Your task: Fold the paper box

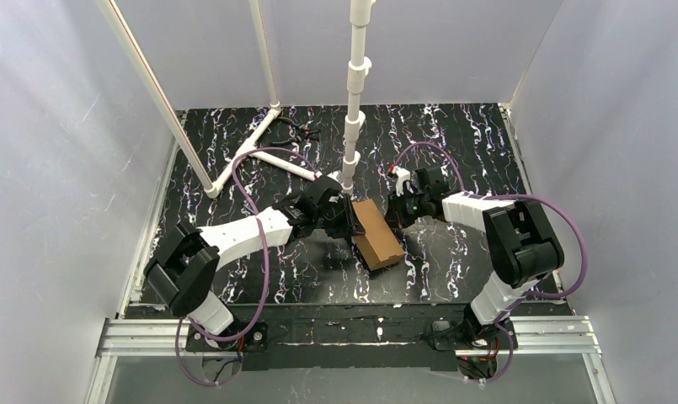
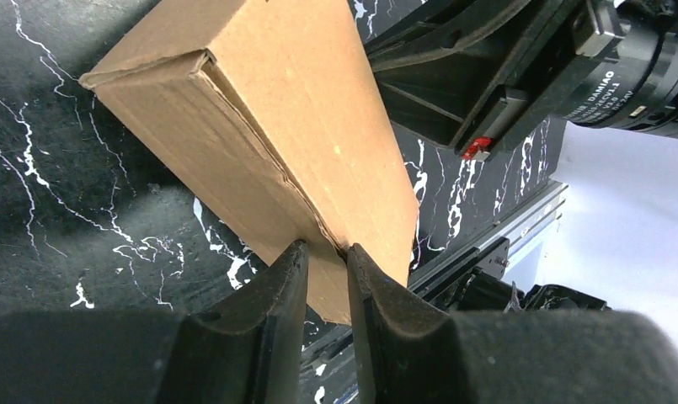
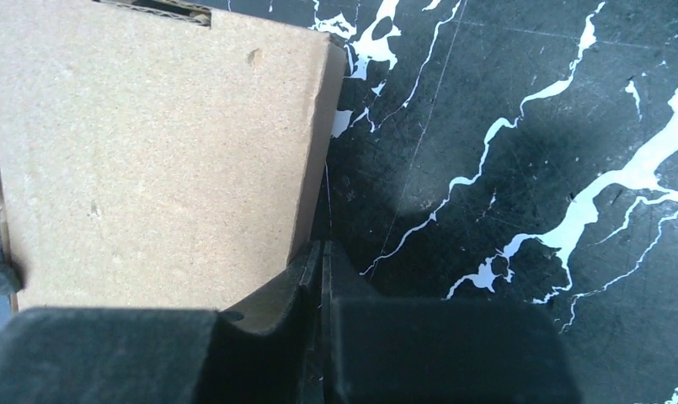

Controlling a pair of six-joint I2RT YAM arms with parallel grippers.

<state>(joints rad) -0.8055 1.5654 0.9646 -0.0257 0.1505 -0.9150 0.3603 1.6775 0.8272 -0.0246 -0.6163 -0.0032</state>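
where the paper box (image 1: 377, 234) sits, a white pipe post (image 1: 355, 88) stands behind.

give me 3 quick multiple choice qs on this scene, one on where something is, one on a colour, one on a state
1. Where is the box?
A. between the left gripper and right gripper
B. at the far left
C. at the far right

2. What colour is the box?
A. white
B. blue
C. brown

3. What state is the box in?
A. a flat sheet
B. folded into a box shape
C. torn in two

Answers:
1 A: the top view shows a gripper at each side of it.
2 C: it is plain brown cardboard in every view.
3 B: it has walls and a top, and the left gripper is at one edge.
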